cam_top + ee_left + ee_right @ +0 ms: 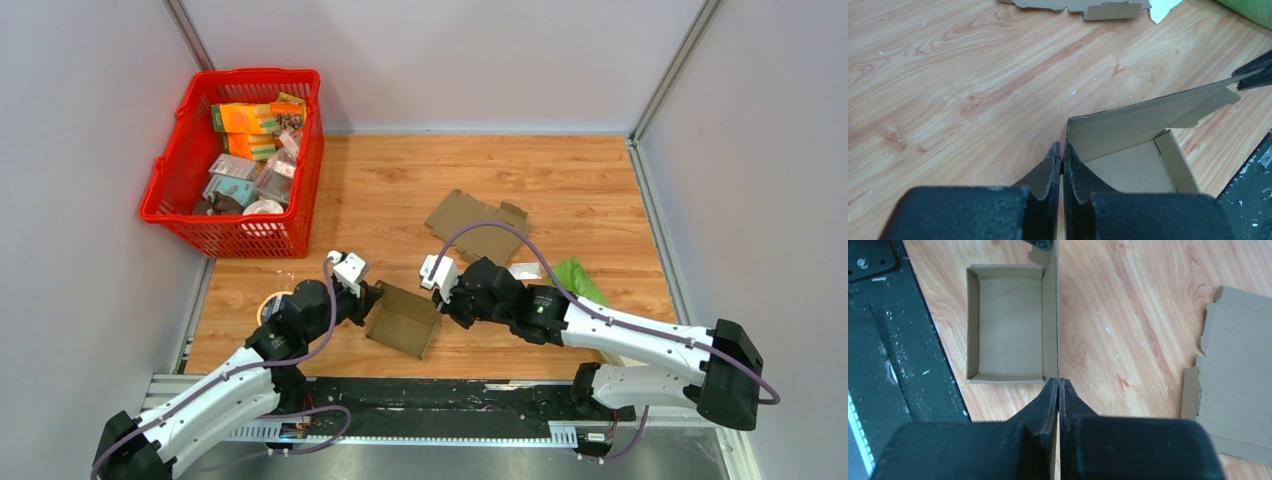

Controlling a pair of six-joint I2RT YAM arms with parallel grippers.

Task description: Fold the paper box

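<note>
item 1: paper box [405, 322]. brown card, half made up: floor and low walls raised, one long wall on its far side standing taller, top open. rests on the table [400, 180], between my two arms. no print, label or writing on any face i can see

item 2: my left pincer [1061, 147]. closed on the box's tall wall at its left corner, card nipped between the fingers

item 3: my right pincer [1058, 382]. closed on the same tall wall at the box's right end, the thin edge running straight in between the pads. reason for the paired grip, as i judge it: held at both ends the wall keeps straight and can be turned over the box along its crease as one piece, without buckling or dragging the box

item 4: flat cardboard blank [478, 228]. beyond the box and to its right, well apart, unfolded. plain, no markings

item 5: green sheet [575, 275]. right of the box, partly behind my right arm. material unclear, no lettering seen

item 6: red basket [250, 75]. beyond the box to its left, well apart. holds assorted packets, orange, green and clear. their printing is too small to read
</note>
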